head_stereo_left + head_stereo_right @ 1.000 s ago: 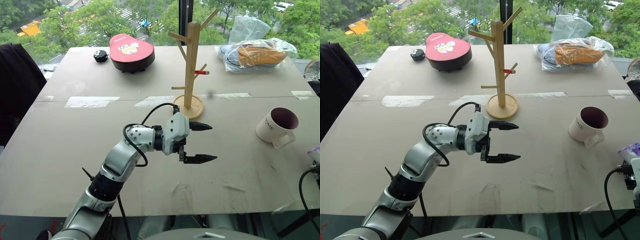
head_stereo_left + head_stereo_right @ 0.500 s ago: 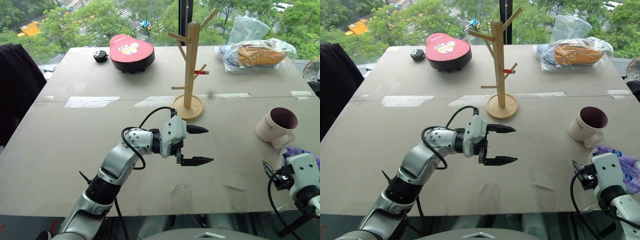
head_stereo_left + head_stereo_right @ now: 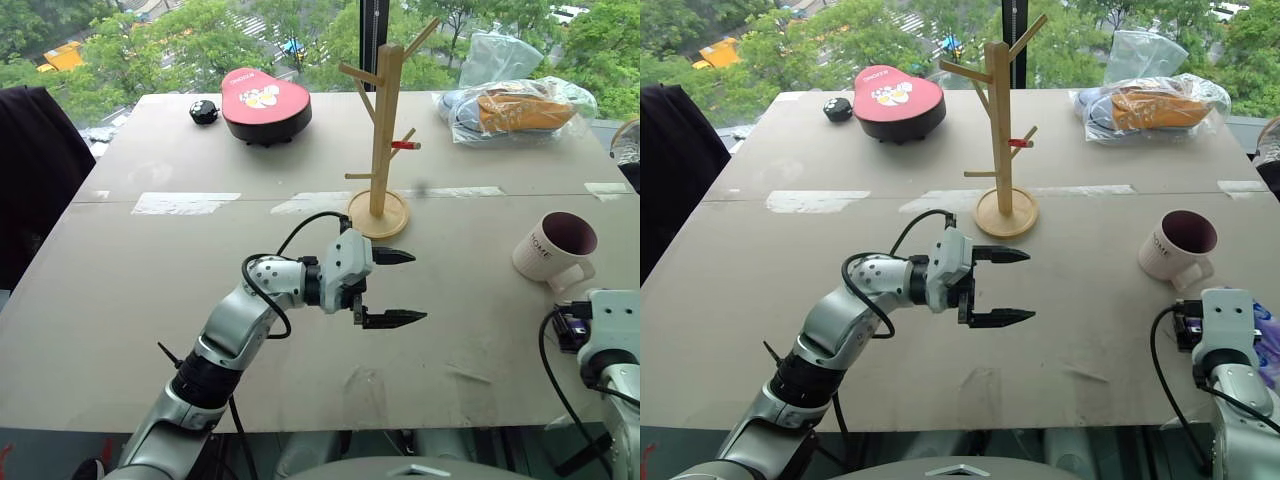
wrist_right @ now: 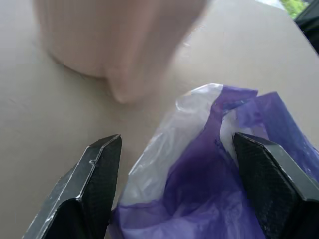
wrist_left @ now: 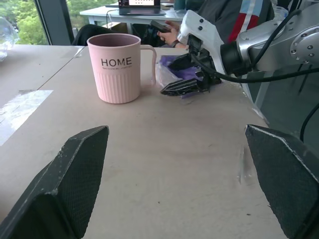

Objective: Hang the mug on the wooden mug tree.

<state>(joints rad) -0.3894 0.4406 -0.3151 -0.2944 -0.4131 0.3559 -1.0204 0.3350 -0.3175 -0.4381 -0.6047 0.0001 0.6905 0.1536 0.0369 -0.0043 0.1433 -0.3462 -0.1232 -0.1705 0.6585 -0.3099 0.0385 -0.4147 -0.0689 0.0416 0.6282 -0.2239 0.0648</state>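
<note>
The right gripper [image 4: 169,191] has its fingers [image 4: 97,174] spread wide and empty over a purple-and-white plastic bag [image 4: 224,164], with the mug [image 3: 556,248] just beyond at about twelve o'clock, upright on the desk [image 3: 150,300], handle toward the gripper. The left gripper [image 3: 398,288] hangs open mid-desk, the wooden mug tree [image 3: 381,130] at its twelve o'clock. The ceramic mug is likely rigid, fairly heavy, smooth and breakable; pinching the wall at the rim should leave the handle free for a peg.
</note>
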